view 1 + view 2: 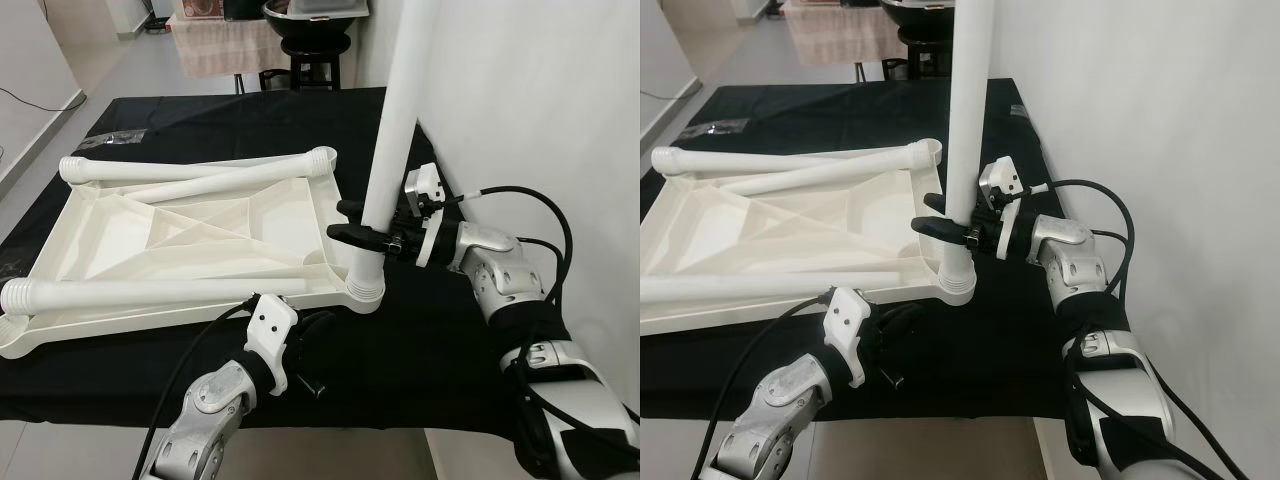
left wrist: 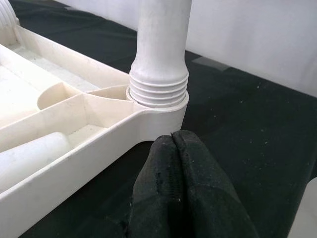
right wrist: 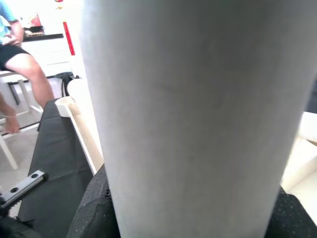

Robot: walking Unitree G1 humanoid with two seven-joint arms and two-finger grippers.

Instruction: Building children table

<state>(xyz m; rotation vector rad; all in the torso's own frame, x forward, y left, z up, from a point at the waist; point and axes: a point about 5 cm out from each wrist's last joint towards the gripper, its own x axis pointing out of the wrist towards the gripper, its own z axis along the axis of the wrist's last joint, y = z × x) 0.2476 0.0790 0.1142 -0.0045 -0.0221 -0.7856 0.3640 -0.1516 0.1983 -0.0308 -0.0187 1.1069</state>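
Left eye view: right gripper (image 1: 366,222) clamps one upright leg (image 1: 398,120); three legs (image 1: 190,178) lie loose; left gripper (image 2: 173,163) closed.

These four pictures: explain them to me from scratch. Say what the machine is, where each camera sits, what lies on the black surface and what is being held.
The machine is a humanoid robot with two silver arms, each ending in two long black fingers. The two wide pictures come from a stereo camera on its head, looking down at one scene. The other two come from cameras on its wrists, looking along the fingers.

On the black-covered table lies a white plastic children's tabletop, upside down so its ribs show. Three loose white table legs lie across it.

The right gripper has its jaws closed around a fourth leg, which stands upright in the corner socket. The left gripper, jaws shut and empty, moves above the cloth just in front of that corner.
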